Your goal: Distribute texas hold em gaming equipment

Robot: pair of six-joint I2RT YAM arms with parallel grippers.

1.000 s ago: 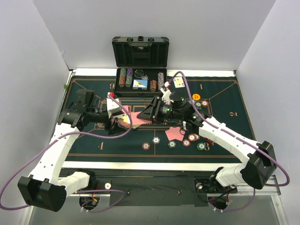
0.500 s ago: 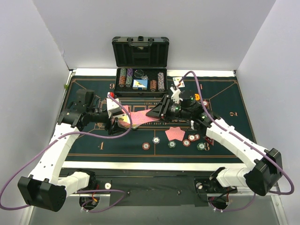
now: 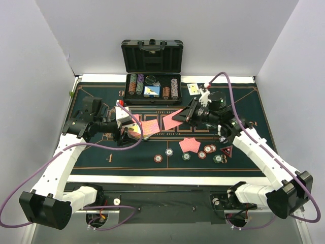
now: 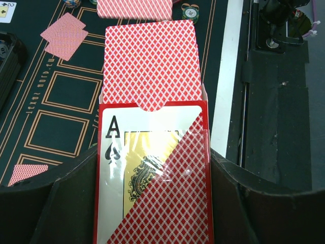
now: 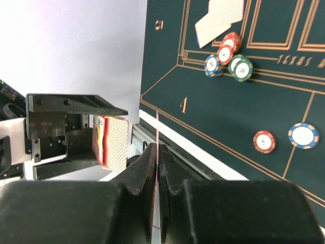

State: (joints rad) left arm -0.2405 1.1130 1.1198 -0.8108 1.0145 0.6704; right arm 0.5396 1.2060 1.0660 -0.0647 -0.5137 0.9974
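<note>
Card: my right hand [image 3: 187,116] pinched one red-backed card [image 3: 174,119] above the worktop [image 3: 96,99], its long axis running from that hand toward the left arm.
Box: my left hand [image 3: 124,126] clamped the card box [image 4: 152,183], with the deck [image 4: 150,66] poking out.
Change: the card had drawn rightward, clear of the deck.
Setting: green felt, white walls [image 3: 45,51].

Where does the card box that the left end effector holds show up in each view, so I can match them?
Top external: card box left of centre, gripped by the left end effector.
Left wrist: fills the lower middle of the frame.
Right wrist: left of middle, small.
Shared landmark: the white edge of the worktop, in all three views.
</note>
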